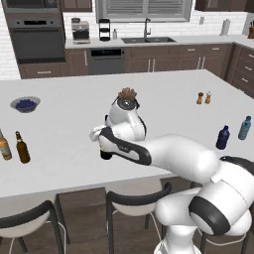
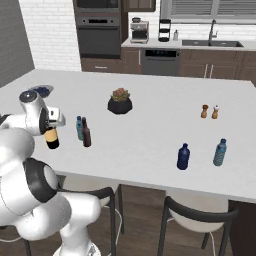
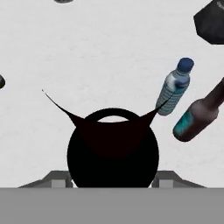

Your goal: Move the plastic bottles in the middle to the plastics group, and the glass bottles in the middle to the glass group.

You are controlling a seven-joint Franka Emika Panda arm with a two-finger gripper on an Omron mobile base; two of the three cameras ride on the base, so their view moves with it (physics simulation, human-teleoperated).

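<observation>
From the left base view the arm reaches across the white counter [image 1: 59,109] and the gripper [image 1: 105,149] sits low over a dark wine bottle [image 1: 105,154], of which little shows under the wrist. The glass group stands far left: an amber bottle [image 1: 4,146] and a brown bottle [image 1: 22,148]. Far right stand the plastics, a squat dark-blue bottle [image 1: 222,138] and a light-blue bottle [image 1: 244,128].

In the right base view the wine bottle [image 2: 51,137] hangs under the gripper [image 2: 51,131], its cream label visible; it looks lifted off the counter, though I cannot be sure. Just beside it remain a slim pale-blue bottle [image 2: 79,128] and a maroon bottle [image 2: 86,133], standing close together.

In the hand view the wine bottle [image 3: 113,148] is a round black mass between the fingers, so the pincer is closed on its neck or shoulder. The pale-blue bottle [image 3: 175,89] and the maroon bottle [image 3: 199,114] lie to the right.

Glass like this is probably heavy, rigid, smooth and breakable, and liable to swing or slip from a high hold. The pale-blue one should be light and slightly yielding; gripping it mid-body seems best.
</observation>
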